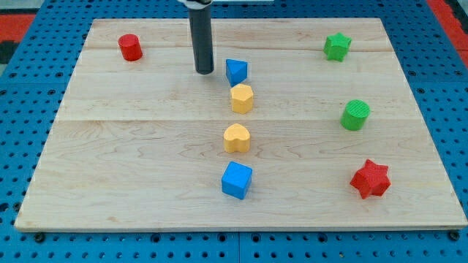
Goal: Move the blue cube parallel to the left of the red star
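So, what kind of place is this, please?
Probably a robotics lab test bench, not a home or workshop. A pale wooden board lies on a blue perforated mounting plate, small coloured toy blocks such as the blue cube and red star are scattered on it, and my tip stands among them.

pale wooden board (146, 146), smooth grain; matt dark rod (202, 40).

Bright, even light; soft shadows; edges perhaps slightly blurred.
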Controlling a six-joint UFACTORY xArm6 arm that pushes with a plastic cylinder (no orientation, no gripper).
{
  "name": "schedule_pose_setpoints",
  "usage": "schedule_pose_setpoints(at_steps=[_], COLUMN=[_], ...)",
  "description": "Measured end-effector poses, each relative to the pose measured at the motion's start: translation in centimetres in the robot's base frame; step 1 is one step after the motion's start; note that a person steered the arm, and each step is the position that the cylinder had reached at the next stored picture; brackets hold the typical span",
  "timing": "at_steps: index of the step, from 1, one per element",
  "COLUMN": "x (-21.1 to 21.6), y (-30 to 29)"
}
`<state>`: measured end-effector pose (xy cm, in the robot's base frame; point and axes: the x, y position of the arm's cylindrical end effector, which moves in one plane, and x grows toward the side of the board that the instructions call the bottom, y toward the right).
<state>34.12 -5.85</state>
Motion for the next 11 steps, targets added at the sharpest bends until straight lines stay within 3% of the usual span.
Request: schedule_pose_setpoints(at_steps=[1,2,3,6,7,9,10,11], x=[5.1,13.7,18.5,27.8,27.6,21.5,21.3,24.8], y=[-0.1,1.1,1.5,2.1,3.0,2.4,2.9,2.9])
